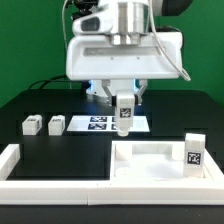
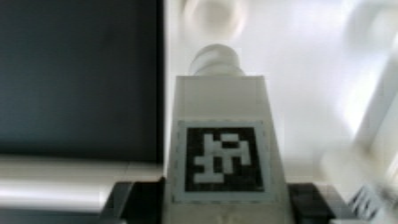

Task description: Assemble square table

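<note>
Nearest the wrist camera, a small white plastic block leg, smooth, squared and tagged black-and-white, is clamped by its flat sides between narrowed jaws, over the middle of the black worktop. It is judged light, rigid and slightly slippery. The white, raised-rim square plastic slab is set at the front edge.

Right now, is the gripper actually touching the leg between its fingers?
Touching. The wrist view shows the leg clamped between the gripper's dark fingers, one pressed against each side, with no gap visible.
</note>
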You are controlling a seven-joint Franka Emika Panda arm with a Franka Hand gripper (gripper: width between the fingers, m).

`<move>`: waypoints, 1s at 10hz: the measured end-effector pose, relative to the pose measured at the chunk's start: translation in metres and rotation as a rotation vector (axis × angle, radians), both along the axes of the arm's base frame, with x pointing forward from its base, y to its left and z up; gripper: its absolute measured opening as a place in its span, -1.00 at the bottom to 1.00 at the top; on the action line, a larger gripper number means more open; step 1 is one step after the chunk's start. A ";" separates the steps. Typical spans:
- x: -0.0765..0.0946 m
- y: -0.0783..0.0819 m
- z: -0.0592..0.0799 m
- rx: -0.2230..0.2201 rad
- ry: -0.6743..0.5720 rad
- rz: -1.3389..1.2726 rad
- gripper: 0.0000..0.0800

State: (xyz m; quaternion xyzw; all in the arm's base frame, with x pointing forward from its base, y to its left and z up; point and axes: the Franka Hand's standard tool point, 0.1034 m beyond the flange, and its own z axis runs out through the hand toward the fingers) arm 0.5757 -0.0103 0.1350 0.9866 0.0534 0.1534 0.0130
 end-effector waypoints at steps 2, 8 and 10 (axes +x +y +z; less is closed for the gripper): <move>0.025 -0.004 0.010 -0.002 -0.113 -0.039 -0.27; 0.017 0.001 -0.007 0.001 -0.097 -0.042 -0.27; 0.035 -0.004 -0.016 0.007 -0.085 -0.039 -0.27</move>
